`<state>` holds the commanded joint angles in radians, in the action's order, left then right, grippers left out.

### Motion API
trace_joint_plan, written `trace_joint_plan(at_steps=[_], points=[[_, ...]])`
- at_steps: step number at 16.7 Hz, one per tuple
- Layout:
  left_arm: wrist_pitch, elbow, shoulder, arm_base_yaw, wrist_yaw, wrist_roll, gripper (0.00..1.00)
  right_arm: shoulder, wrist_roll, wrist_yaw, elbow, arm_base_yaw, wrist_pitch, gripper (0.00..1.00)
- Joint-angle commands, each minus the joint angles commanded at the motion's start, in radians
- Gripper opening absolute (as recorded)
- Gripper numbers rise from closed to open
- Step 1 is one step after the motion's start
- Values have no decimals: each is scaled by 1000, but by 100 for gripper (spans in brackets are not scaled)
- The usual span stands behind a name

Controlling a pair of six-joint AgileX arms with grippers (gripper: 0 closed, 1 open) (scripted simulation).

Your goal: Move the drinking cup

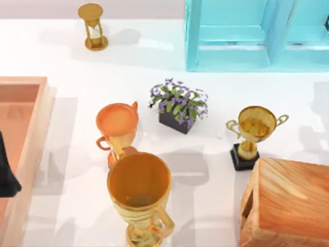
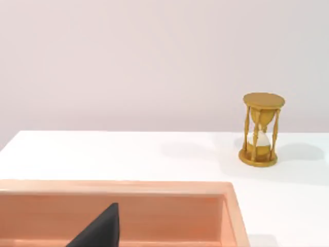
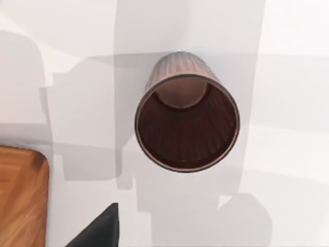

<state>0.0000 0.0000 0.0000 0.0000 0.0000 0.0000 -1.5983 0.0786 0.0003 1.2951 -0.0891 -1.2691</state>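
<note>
The drinking cup (image 3: 187,118), a brown ribbed vessel, stands upright on the white table (image 3: 288,62) with its mouth open upward, directly below the right wrist camera. A corner of the wooden box (image 3: 20,198) lies near it but apart; since that box (image 1: 288,206) occupies the near right of the table, the cup is judged to stand at the right side as well. The right gripper (image 3: 100,229) hangs above the cup, offset from its rim; whether it is open or closed cannot be told. Risk: a descent that is off-centre could strike the rim and tip the cup or push it against the box. A grip on one thin wall only could let it swing or slip. Tall obstacles stand to the left: the large gold trophy (image 1: 140,195) at near centre, the orange trophy (image 1: 117,123) behind it, the flower pot (image 1: 179,105) and the small gold trophy (image 1: 254,131). A low carry leftward could topple them. The left gripper (image 2: 100,229) is parked over the wooden tray (image 2: 128,188) at the left, its state also indeterminable; the hourglass (image 2: 262,128) stands far left.
</note>
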Motion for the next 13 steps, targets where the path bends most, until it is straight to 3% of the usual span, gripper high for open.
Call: trace_joint_plan(at_steps=[4, 13], points=[[0, 0, 0, 0, 0, 0, 100, -6, -3, 0, -32, 3, 37, 100], [0, 0, 0, 0, 0, 0, 100, -91, -5, 0, -279, 4, 373, 100]])
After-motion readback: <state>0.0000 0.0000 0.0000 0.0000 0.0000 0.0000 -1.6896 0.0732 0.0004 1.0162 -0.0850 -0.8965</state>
